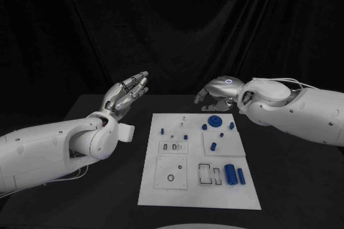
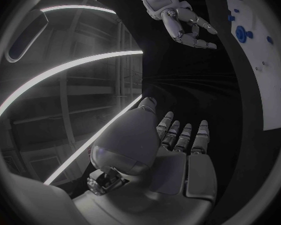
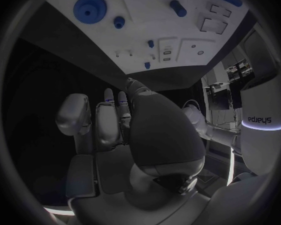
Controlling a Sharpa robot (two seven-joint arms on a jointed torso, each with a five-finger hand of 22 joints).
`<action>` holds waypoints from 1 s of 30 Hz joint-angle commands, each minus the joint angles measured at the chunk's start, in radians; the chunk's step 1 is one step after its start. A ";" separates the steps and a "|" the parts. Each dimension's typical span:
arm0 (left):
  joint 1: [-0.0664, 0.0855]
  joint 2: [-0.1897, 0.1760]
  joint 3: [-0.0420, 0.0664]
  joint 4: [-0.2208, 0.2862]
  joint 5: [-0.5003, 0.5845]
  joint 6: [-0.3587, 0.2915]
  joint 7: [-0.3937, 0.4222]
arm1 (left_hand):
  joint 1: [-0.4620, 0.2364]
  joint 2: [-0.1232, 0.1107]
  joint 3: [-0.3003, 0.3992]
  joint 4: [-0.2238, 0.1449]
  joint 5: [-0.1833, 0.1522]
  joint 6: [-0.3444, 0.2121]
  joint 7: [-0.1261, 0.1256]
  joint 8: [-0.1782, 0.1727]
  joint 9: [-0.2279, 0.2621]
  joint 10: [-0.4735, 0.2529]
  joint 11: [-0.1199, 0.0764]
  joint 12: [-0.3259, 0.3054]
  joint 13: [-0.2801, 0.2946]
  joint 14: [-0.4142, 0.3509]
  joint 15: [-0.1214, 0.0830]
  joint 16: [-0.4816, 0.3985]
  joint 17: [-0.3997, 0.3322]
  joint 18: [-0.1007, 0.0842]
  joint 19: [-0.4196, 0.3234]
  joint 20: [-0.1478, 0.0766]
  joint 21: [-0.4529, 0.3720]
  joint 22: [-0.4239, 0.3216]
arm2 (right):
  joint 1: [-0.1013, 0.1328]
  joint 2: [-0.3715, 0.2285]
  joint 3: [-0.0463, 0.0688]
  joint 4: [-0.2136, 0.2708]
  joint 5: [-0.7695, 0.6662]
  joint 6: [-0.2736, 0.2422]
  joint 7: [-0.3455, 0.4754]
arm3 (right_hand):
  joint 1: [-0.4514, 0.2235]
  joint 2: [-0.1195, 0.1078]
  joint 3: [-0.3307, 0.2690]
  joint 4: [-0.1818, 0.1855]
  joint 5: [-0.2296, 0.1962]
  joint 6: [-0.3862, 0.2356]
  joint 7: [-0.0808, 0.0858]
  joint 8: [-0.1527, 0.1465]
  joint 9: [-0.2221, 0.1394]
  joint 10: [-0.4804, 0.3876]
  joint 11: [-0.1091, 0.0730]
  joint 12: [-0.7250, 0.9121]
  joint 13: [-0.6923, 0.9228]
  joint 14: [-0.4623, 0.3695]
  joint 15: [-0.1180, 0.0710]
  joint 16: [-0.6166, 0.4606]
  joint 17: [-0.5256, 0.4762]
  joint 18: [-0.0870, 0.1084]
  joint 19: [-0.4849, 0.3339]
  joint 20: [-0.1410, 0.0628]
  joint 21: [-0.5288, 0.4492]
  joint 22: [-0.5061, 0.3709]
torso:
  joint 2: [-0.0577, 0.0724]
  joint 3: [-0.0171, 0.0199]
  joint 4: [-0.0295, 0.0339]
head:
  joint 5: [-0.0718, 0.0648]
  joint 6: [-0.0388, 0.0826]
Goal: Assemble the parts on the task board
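Black cloth hangs behind a black table [image 1: 86, 154] where a white task board [image 1: 197, 162] lies square between two white robot arms, its blue parts not yet taken up. Both arms are raised off the surface. The left hand [image 1: 128, 93] stands clear of the board's far left corner, palm open and fingers stretched out side by side, holding nothing. The right hand [image 1: 214, 96] hovers beyond the board's far edge, fingers curled downward with gaps between them, also holding nothing. On the board, a blue gear [image 1: 215, 121] sits near the far edge, closest to the right hand; a large blue cylinder [image 1: 230, 174] lies on its side by the near right corner, just beside a thinner blue rod [image 1: 241, 177]; a short blue peg [image 1: 214, 146] lies on the raised plate between them; a round hole with a dark rim sits in the near left plate. Smaller blue pegs dot the far half. Judging from this, the step is a first reach. It would go best if the right hand came straight down over the gear, fingers set evenly round its rim, without brushing the small pegs standing beside it.
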 commanded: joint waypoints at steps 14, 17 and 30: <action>0.003 0.006 0.001 -0.009 -0.005 0.057 0.064 | 0.023 -0.002 0.017 -0.004 0.013 0.009 0.002 -0.001 0.001 -0.006 0.005 0.008 -0.001 0.001 0.007 0.009 0.001 0.016 0.002 0.008 0.008 0.002 | -0.048 0.026 0.001 -0.023 -0.078 0.069 -0.083 | -0.027 -0.046 0.039 -0.030 -0.122 0.072 0.036 -0.023 0.023 0.069 -0.001 -0.080 0.008 0.042 -0.002 0.065 0.097 -0.030 0.000 0.003 0.101 0.144 | 0.037 0.0100 0.0068 | -0.007 0.017; 0.003 0.008 0.001 -0.013 -0.005 0.060 0.064 | 0.028 -0.002 0.022 -0.006 0.016 0.015 0.004 0.000 0.002 -0.006 0.007 0.010 -0.001 0.002 0.008 0.010 0.001 0.016 0.004 0.009 0.009 0.002 | -0.055 0.028 0.001 -0.025 -0.078 0.076 -0.088 | -0.036 -0.049 0.027 -0.024 -0.141 0.073 0.044 -0.026 0.024 0.073 0.000 -0.081 0.008 0.044 -0.002 0.070 0.104 -0.034 0.013 0.003 0.116 0.168 | 0.033 0.0097 0.0050 | -0.004 0.011; 0.003 0.015 0.001 -0.025 -0.005 0.077 0.062 | 0.036 -0.005 0.030 -0.010 0.021 0.017 0.004 0.001 0.002 -0.005 0.007 0.013 0.000 0.004 0.011 0.013 0.002 0.015 0.009 0.010 0.013 0.004 | -0.077 0.028 0.001 -0.040 -0.080 0.101 -0.120 | -0.018 -0.046 0.023 -0.037 -0.082 0.052 0.042 -0.046 0.023 0.075 0.001 -0.086 0.009 0.040 -0.002 0.065 0.089 -0.033 0.009 0.003 0.116 0.170 | 0.025 0.0068 0.0091 | -0.003 -0.003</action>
